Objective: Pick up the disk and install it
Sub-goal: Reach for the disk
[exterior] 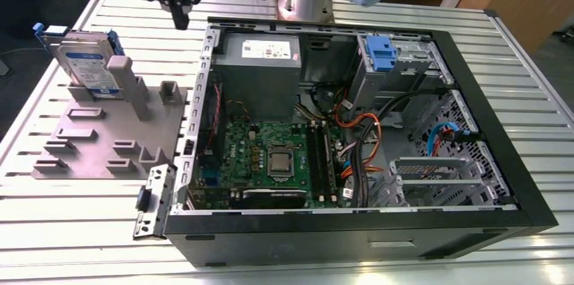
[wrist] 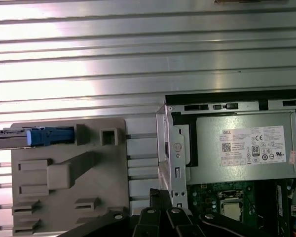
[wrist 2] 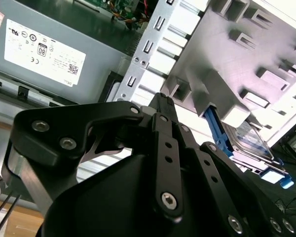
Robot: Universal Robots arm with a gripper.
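Observation:
The disk (exterior: 87, 63) is a silver drive with a white-and-blue label in a blue carrier frame. It stands on edge in a slot at the back of the grey fixture (exterior: 90, 144), on the exterior view's left. My gripper (exterior: 182, 19) hangs above the table between the fixture and the open computer case (exterior: 359, 231), to the right of the disk and apart from it. Its fingers point down, shut, with nothing between them. The second wrist view has the disk (wrist 2: 246, 140) beyond the gripper (wrist 2: 161, 101). In the first wrist view the disk (wrist: 47, 136) appears edge-on.
The case lies open with a grey power supply (exterior: 260, 53), a green motherboard (exterior: 273, 157), cables and a drive bay with a blue latch (exterior: 381, 53). A metal bracket (exterior: 152, 201) lies by the case's near left corner. The ribbed metal table (exterior: 72, 245) surrounds everything.

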